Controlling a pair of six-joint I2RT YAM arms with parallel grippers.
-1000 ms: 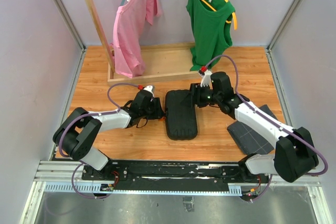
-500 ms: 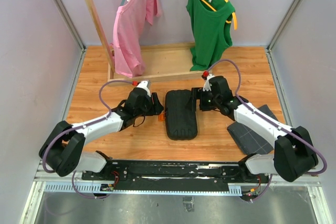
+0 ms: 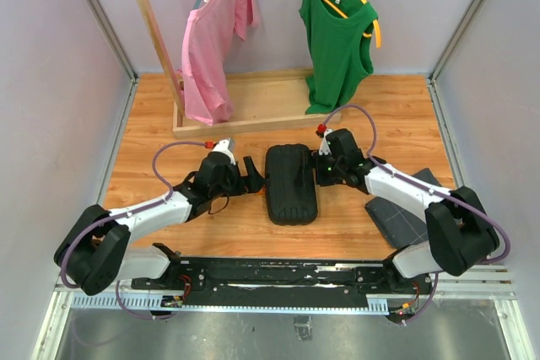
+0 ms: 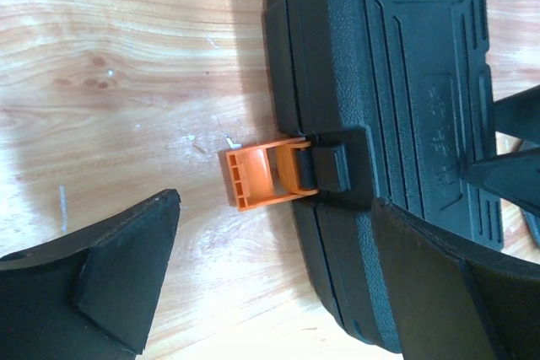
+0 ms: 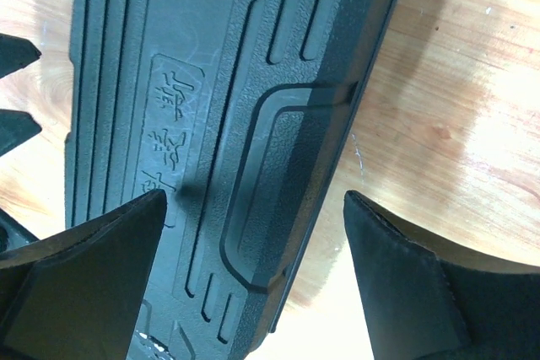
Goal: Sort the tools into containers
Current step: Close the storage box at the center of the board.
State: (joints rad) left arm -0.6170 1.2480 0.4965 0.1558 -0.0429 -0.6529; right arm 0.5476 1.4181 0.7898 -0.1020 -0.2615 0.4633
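tool case (image 3: 291, 183) is found shut on the wooden table (image 3: 380, 107), between the arms. rigid ribbed plastic, judged heavy and slick; best taken at the lid edge by the flipped-out orange latch (image 4: 266, 176). left gripper (image 3: 251, 173) and right gripper (image 3: 320, 166) are seen with jaws apart, nothing held.

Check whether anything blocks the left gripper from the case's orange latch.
Nothing visible does. The left gripper has its jaws open, and the orange latch sticks out from the side of the closed tool case just ahead of it, with only bare wooden table around it.
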